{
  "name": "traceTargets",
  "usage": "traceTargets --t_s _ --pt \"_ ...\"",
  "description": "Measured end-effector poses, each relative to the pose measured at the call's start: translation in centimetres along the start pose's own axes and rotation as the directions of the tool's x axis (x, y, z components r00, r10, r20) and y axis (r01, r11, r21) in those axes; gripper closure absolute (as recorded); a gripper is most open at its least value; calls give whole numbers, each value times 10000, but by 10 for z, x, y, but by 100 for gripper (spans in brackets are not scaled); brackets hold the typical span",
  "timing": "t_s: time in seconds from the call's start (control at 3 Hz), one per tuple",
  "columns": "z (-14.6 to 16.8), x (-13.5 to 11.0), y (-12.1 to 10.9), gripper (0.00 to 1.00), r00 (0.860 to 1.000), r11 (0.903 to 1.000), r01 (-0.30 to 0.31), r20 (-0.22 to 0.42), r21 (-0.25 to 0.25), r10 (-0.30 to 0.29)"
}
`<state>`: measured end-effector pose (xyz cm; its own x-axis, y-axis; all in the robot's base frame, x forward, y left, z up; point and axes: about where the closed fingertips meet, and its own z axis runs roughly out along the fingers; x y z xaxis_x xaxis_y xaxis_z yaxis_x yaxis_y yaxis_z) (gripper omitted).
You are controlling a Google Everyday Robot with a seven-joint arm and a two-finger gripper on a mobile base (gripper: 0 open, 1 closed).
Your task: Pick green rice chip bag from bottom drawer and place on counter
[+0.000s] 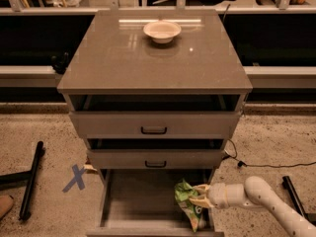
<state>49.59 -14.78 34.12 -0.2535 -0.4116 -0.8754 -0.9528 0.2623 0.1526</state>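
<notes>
In the camera view, the claw [194,195] is seen low at the right of the open bottom drawer [133,201], reached in from the right. Its two fingers [200,187] are closed on the right edge of the green rice chip bag [183,194], which is held upright inside the drawer's right front corner. A white bowl [162,31] is set on the worktop [148,63] above.
</notes>
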Motion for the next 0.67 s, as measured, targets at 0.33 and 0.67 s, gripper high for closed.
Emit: traceTargets --t_s 0.33,0.67 --pt "2 1 1 100 10000 10000 -11 -4 -64 11" --pt "-16 -28 3 100 9986 9984 536 14 195 -537"
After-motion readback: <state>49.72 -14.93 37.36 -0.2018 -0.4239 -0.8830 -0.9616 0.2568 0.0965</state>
